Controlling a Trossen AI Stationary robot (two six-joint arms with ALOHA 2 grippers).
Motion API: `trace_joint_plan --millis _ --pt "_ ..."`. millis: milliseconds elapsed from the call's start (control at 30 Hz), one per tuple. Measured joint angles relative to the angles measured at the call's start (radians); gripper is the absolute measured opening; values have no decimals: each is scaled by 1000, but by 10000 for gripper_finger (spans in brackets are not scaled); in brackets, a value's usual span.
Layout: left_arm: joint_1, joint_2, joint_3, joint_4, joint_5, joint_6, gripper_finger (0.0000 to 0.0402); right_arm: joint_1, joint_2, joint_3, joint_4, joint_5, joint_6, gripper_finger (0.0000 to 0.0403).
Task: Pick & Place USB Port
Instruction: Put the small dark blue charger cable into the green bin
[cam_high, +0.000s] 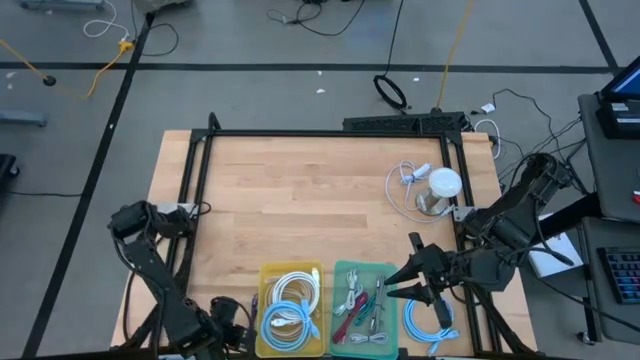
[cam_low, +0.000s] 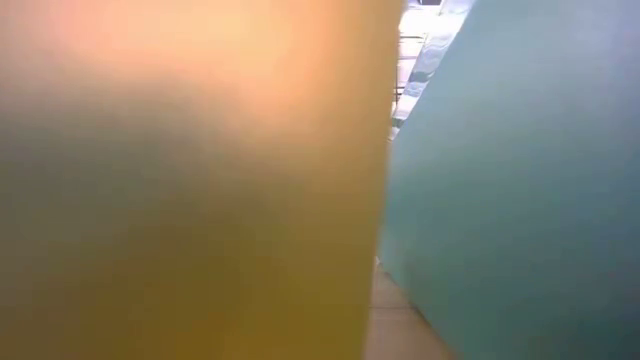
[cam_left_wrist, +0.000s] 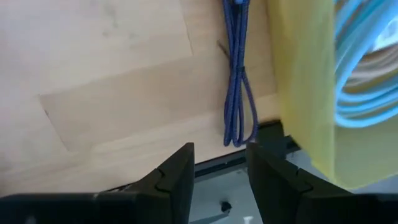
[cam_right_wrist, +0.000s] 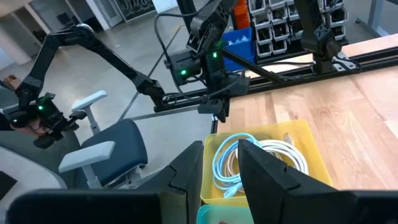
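Observation:
No USB port shows as such. A dark blue braided cable (cam_left_wrist: 237, 87) lies doubled on the wooden table, alongside the yellow bin (cam_high: 290, 310). Its looped end (cam_left_wrist: 239, 138) rests near the table's near edge. My left gripper (cam_left_wrist: 219, 177) points down just short of that loop, open, with its fingers clear of the cable. In the high view it sits at the yellow bin's left side (cam_high: 243, 320). My right gripper (cam_high: 393, 283) hangs open above the right edge of the green bin (cam_high: 363, 310), holding nothing.
The yellow bin holds light-blue and white coiled cables (cam_right_wrist: 239, 155), and the green bin holds several mixed cables. A loose blue cable (cam_high: 432, 322) lies right of the green bin. A white cable and a round white object (cam_high: 440, 188) sit far right. Both bins' walls (cam_low: 190, 180) block the low view.

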Motion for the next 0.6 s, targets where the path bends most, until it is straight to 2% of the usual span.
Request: trace_joint_plan --millis 367,600 --pt "12 32 0 47 -15 15 145 0 0 0 0 0 0 93" --pt "35 59 0 61 10 62 145 0 0 0 13 0 8 93"
